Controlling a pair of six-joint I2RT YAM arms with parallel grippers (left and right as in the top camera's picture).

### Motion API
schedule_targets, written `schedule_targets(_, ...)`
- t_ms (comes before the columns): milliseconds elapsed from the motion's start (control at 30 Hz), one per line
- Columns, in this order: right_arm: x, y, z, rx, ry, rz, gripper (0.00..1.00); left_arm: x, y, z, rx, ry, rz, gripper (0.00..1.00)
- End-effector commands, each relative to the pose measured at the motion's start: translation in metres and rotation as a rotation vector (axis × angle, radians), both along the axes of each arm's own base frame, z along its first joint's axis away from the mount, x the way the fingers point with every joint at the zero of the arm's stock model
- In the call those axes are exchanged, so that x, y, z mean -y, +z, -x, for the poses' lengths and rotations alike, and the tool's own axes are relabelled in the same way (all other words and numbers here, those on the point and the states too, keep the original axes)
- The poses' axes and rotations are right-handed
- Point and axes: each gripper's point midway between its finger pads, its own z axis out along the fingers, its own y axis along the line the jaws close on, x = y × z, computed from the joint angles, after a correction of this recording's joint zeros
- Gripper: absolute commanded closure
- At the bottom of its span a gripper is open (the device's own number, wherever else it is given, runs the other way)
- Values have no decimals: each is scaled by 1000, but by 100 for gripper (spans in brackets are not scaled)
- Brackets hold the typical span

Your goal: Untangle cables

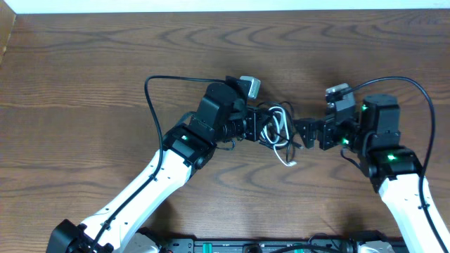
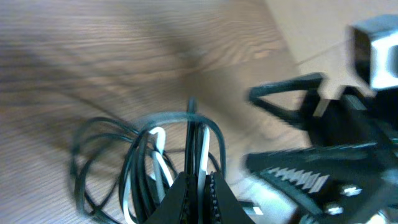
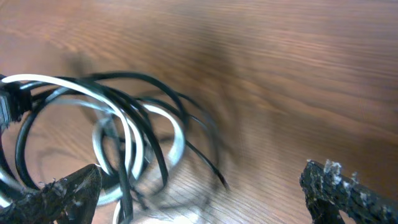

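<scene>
No legible text, label, brand, number or sign anywhere.

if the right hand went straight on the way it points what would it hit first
Most likely the cables: the right hand is open and points at their loops, pinched by the left hand. Depth is unclear.

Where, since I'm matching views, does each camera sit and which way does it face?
Overhead: above the table, looking down; left claw and right claw flank the cables.
Left wrist: looks along left claw, shut on the cables, toward right claw.
Right wrist: looks through open right claw at the cables.
All three share the cables.
</scene>
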Motion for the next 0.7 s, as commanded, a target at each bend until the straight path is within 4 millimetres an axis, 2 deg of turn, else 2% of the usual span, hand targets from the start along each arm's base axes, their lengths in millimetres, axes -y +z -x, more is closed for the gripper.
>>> schedule_targets(0, -21, 5, 0, 3, 67, -30, 1, 10, 17, 9, 17, -75, 63, 93)
schedule_targets(100, -30, -2, 1, -15, 94, -28, 9, 11, 20, 8, 29, -75, 71, 92)
schedule_targets(133, -32, -5, 1, -20, 102, -26, 14, 11, 20, 8, 30, -75, 72, 93)
schedule_targets(233, -39, -11, -1, -28, 119, -25, 41, 11, 21, 8, 30, -78, 73, 93)
schedule_targets(433, -46, -26, -11, -67, 106, -45, 55, 16, 26, 14, 31, -121, 104, 93)
schedule_targets(533, -48, -31, -19, -85, 78, -72, 57, 16, 26, 14, 31, -121, 104, 93)
schedule_targets(567, -49, -31, -21, -83, 73, -79, 61, 16, 26, 14, 29, -121, 102, 93)
schedule_targets(667, -48, -30, -26, -68, 57, -77, 84, 14, 22, 14, 19, -112, 88, 93)
